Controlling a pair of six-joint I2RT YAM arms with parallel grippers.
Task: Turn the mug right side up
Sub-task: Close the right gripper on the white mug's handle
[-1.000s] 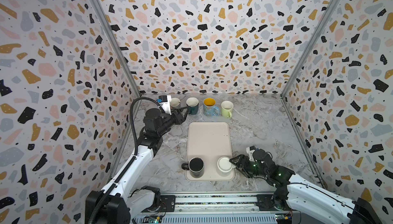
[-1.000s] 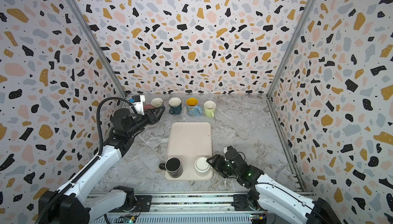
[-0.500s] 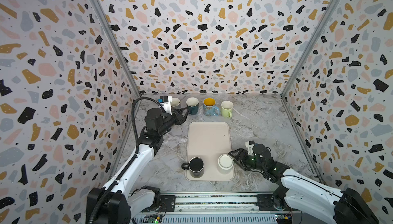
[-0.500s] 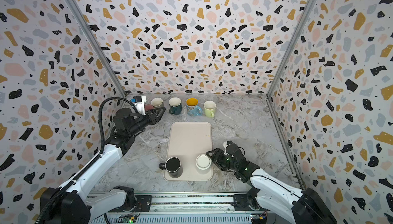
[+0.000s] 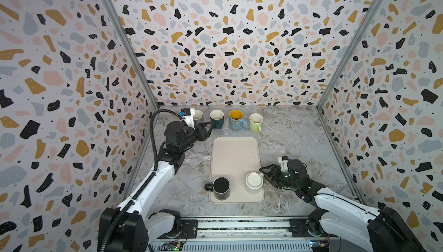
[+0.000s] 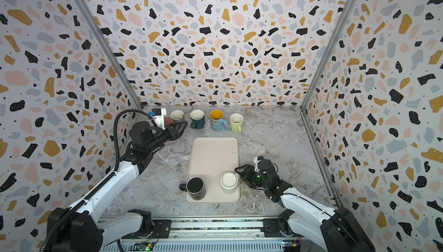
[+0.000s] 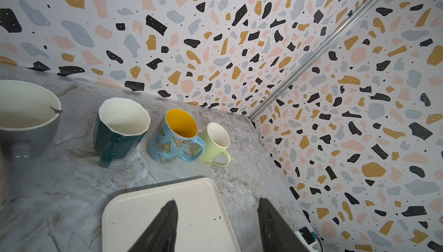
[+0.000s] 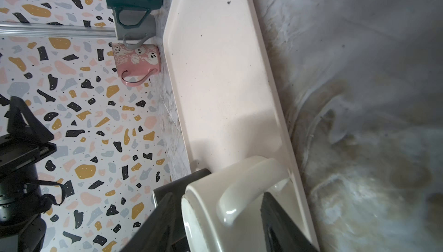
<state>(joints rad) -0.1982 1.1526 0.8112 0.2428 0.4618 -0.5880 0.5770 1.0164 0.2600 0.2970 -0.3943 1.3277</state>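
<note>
On the tray (image 5: pixel 235 155), near right corner, the white mug (image 5: pixel 254 180) stands upside down. Off its far left corner the left gripper (image 7: pixel 217 200) hangs parted, empty, out of the way. The right gripper (image 5: pixel 264 174) straddles the outward handle (image 8: pixel 239 200), jaws apart, unclamped, seemingly to flip it.

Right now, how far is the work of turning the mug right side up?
Done: nothing yet; the cream mug stands base up on the tray, beside an upright black mug. In hand: the right gripper has its jaws either side of the handle; a firm grip is not clear. To do: lift, flip, set down. The left gripper hangs open.
</note>
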